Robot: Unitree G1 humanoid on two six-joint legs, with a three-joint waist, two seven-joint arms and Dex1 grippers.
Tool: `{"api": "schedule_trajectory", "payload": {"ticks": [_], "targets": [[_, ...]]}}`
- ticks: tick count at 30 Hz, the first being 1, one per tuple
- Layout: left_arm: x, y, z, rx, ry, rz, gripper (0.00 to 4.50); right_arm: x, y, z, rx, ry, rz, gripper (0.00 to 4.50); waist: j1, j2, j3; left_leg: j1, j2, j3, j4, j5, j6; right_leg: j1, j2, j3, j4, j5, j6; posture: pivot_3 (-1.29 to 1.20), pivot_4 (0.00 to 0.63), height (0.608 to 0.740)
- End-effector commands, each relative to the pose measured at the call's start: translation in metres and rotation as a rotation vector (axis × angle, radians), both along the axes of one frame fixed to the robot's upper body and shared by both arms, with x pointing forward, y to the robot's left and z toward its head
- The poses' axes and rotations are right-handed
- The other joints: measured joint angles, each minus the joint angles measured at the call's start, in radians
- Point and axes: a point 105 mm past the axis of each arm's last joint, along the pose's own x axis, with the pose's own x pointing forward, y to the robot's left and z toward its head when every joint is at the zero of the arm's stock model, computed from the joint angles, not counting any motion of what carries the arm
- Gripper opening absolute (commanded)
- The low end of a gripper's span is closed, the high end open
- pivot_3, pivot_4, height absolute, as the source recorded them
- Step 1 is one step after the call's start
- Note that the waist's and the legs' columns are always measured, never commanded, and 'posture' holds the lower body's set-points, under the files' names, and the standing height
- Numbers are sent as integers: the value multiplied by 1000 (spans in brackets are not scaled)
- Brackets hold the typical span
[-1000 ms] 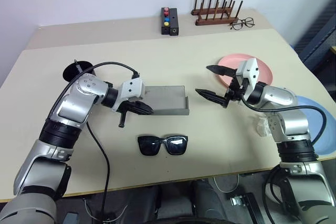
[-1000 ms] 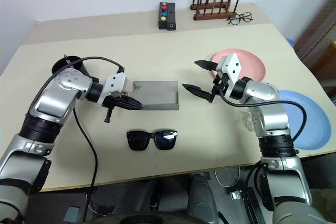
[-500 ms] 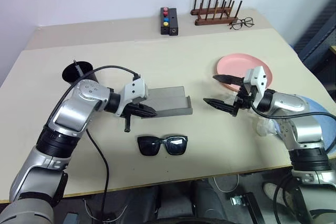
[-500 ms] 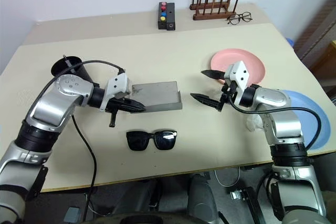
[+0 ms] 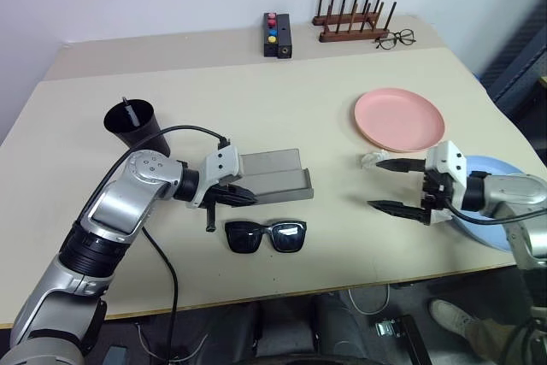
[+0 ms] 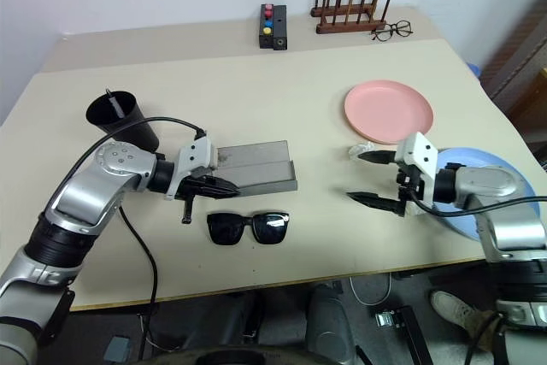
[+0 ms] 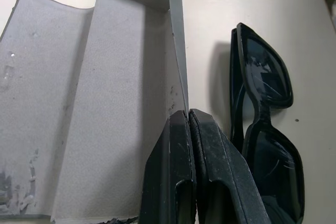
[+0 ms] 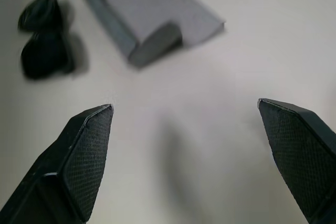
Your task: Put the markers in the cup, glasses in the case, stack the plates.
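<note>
1. Two grippers show over the table (image 5: 282, 100): we see the left gripper (image 5: 244, 196) clenched with its black fingers pressed together, and the right gripper (image 5: 386, 184) released, its fingers spread wide with nothing between them.
2. We find the grey case (image 5: 273, 174) lying open, and the left gripper's tips sit at its near wall, touching or almost touching the edge; we cannot tell whether they pinch it.
3. We see the glasses (image 5: 265, 236) lying flat on the table just beside the case at its 6 o'clock, lenses up, close below the left gripper's tips.
4. We place the pink plate (image 5: 400, 118) at 12 o'clock from the right gripper, apart from it, and the blue plate (image 5: 491, 211) at its 3 o'clock, partly under that arm; the two plates are not stacked.
5. We note the black cup (image 5: 133, 126) upright at 10 o'clock from the case, with a thin marker (image 5: 126, 107) standing in it.
6. We see wire spectacles (image 5: 395, 38) by a wooden rack (image 5: 350, 16) at the table's far edge.
</note>
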Motion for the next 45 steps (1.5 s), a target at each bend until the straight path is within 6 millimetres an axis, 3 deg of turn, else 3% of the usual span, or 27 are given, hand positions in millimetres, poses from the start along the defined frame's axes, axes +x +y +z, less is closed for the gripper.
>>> {"api": "schedule_trajectory", "payload": {"ticks": [1, 27, 43, 45], "targets": [[0, -1, 2, -12, -22, -9, 17, -4, -4, 17, 7, -44, 9, 4500, 0, 0, 0, 0, 0, 0, 0, 0, 0, 0, 0, 0, 0, 0, 0, 0, 150, 740], [27, 5, 2, 54, -80, -80, 17, -15, -4, 24, 8, -52, -5, 4500, 13, 0, 0, 1, 0, 0, 0, 0, 0, 1, 0, 0, -1, 0, 0, 0, 150, 740], [9, -8, 2, 3, -38, -108, 17, -18, -5, 23, 8, -61, -24, 4500, 21, 0, 0, 1, 0, 0, 1, 0, 0, 2, 0, 0, -1, 0, 0, 0, 150, 740], [7, -8, 2, 5, -30, -109, 552, -17, -5, 24, 6, -63, -24, 4500, 22, 0, 0, 1, 0, 0, 1, 0, 0, 2, 0, 0, -1, 0, 0, 0, 150, 740]]}}
